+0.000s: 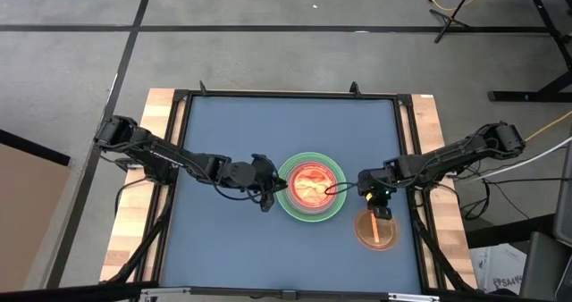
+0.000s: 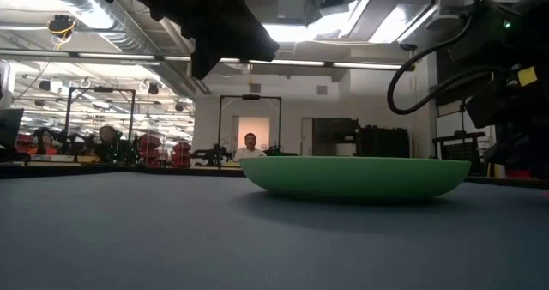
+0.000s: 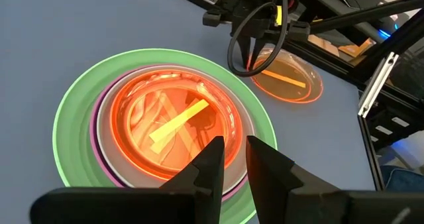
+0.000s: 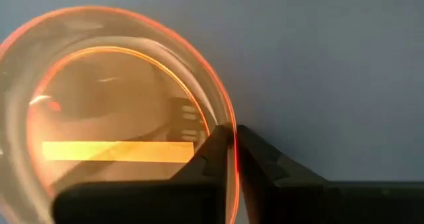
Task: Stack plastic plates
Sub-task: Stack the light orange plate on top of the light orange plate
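A stack stands mid-table: the large green plate [image 1: 310,216] [image 2: 356,177] at the bottom, a magenta rim [image 3: 95,139] and a pale rim above it, and translucent orange-pink plates [image 3: 172,118] nested on top. My left gripper [image 1: 266,193] [image 3: 233,144] hovers over the stack's left rim, narrowly open and holding nothing. A single orange plate [image 1: 375,230] [image 3: 286,78] lies to the right of the stack, nearer the table's near edge. My right gripper [image 1: 379,204] [image 4: 232,134] is shut on it. My right gripper pinches the single orange plate's rim [image 4: 224,108] on the plate's far side. One finger [image 4: 205,159] is inside the plate and the other [image 4: 265,163] outside it. The fingers come from above, pointing down. The plate looks flat on the table.
The blue table mat [image 1: 223,132] is bare along its far edge and its left side. A black frame [image 1: 286,94] and wooden side rails [image 1: 429,123] border it. The room with a person far off shows beyond the table in the low view.
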`<action>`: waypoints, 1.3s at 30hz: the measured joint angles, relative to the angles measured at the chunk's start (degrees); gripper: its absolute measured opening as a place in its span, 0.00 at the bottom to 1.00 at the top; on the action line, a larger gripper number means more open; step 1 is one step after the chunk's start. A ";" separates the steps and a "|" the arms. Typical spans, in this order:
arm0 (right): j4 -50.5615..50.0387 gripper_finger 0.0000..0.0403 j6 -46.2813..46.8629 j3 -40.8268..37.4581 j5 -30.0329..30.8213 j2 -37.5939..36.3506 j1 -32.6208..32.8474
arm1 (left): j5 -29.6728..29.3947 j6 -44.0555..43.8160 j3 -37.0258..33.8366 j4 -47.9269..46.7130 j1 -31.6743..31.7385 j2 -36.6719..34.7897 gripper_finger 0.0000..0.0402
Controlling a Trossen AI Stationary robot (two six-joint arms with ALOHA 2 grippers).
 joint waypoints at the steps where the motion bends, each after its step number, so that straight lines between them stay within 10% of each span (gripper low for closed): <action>1: 0.01 0.05 0.00 0.00 0.06 0.00 0.00 | 0.00 0.00 0.00 0.00 0.00 0.00 0.14; 39: -0.31 0.00 -1.07 8.46 -0.39 0.11 0.04 | 0.00 0.17 0.00 -0.13 0.00 0.00 0.14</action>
